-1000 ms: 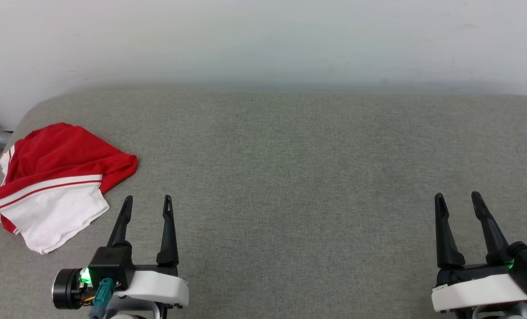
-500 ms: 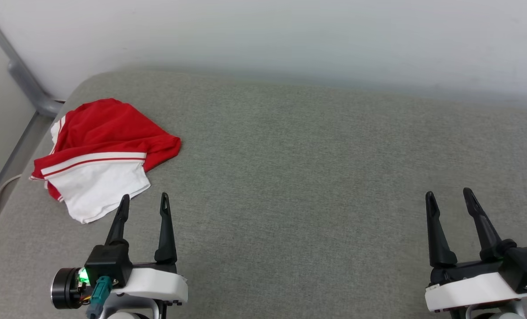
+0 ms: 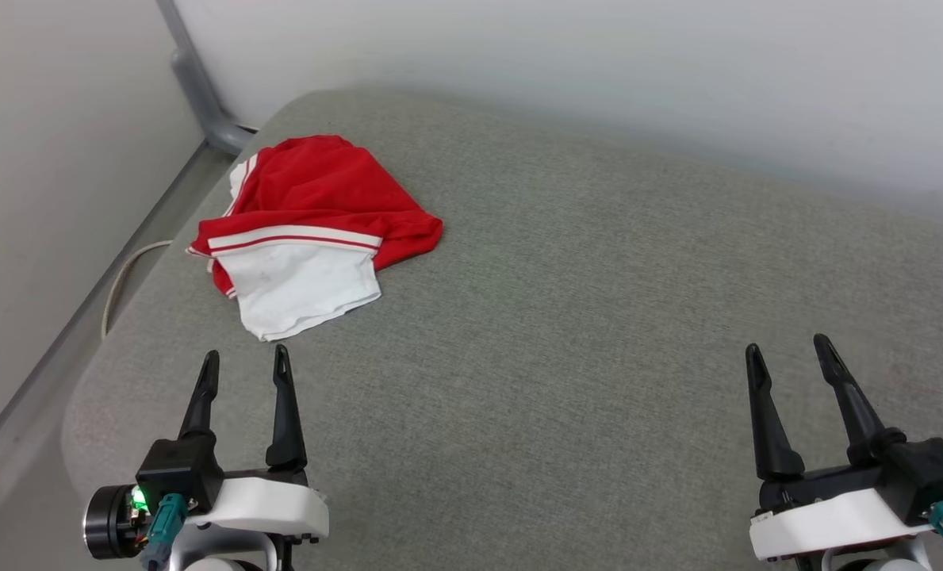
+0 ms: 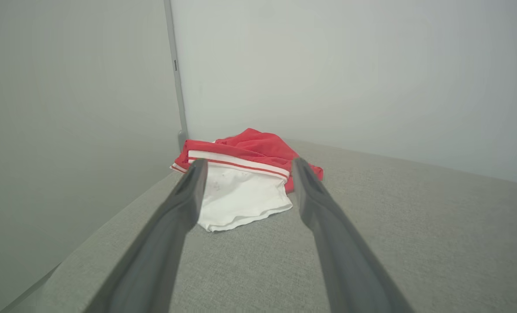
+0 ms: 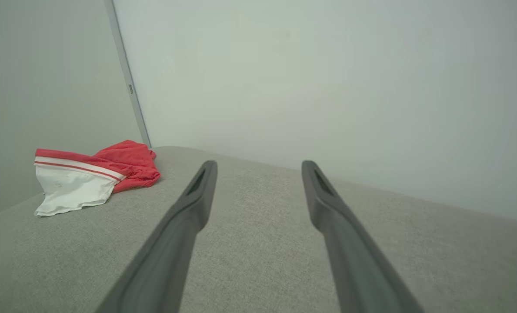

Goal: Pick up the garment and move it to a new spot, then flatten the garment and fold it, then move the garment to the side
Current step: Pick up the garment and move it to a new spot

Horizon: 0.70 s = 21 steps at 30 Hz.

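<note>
Left pincer (image 3: 246, 353) agape; garment (image 3: 320, 186) crumpled, red-white.

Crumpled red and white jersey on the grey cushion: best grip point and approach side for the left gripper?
Probably the red-and-white striped trim band of the crumpled red and white jersey: layers stack there into a raised ridge, while the white sleeve hem lies flat. Come from the near side, downward, with the open left gripper, which faces it.

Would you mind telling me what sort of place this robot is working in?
Probably a plain indoor test room: a grey fabric-covered surface against bare pale walls, with a crumpled garment on it.
</note>
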Motion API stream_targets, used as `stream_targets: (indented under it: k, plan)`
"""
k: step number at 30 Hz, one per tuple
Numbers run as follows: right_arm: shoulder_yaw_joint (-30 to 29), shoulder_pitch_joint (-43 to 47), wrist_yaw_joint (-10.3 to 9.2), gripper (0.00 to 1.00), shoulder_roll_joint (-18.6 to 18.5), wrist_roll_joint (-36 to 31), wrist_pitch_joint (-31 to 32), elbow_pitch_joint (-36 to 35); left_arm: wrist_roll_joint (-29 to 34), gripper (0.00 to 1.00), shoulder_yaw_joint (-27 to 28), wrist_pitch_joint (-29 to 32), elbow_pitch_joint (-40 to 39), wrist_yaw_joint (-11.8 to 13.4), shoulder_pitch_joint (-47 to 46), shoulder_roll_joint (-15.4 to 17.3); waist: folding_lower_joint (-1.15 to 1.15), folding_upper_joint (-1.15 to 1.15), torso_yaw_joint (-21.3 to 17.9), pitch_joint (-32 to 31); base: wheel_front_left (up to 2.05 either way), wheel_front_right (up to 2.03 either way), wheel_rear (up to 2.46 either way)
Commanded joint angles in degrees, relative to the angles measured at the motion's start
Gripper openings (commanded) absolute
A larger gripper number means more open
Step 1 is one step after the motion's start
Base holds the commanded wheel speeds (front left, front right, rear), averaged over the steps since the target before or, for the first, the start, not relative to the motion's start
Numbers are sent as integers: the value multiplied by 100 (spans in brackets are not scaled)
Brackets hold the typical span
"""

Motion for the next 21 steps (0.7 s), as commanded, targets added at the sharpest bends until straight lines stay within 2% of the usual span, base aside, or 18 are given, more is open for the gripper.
stream_targets:
  k: [1,11,18,21]
  plan:
    - [14,-41,-4,100,3,-21,-14,-20,-23,100,9,-16,-2,13,24,-5,0,0,181,18,0,0,0]
    - [131,-50,-4,100,3,-72,-14,1,-134,100,74,-16,31,40,91,-5,0,0,695,19,0,0,0]
    - [155,-66,-4,100,3,-75,-14,14,-196,100,104,-16,76,18,77,-5,0,0,714,25,0,0,0]
    - [183,-90,-4,100,3,-85,-14,14,-312,100,126,-16,87,-73,-77,-5,0,0,677,48,0,0,0]
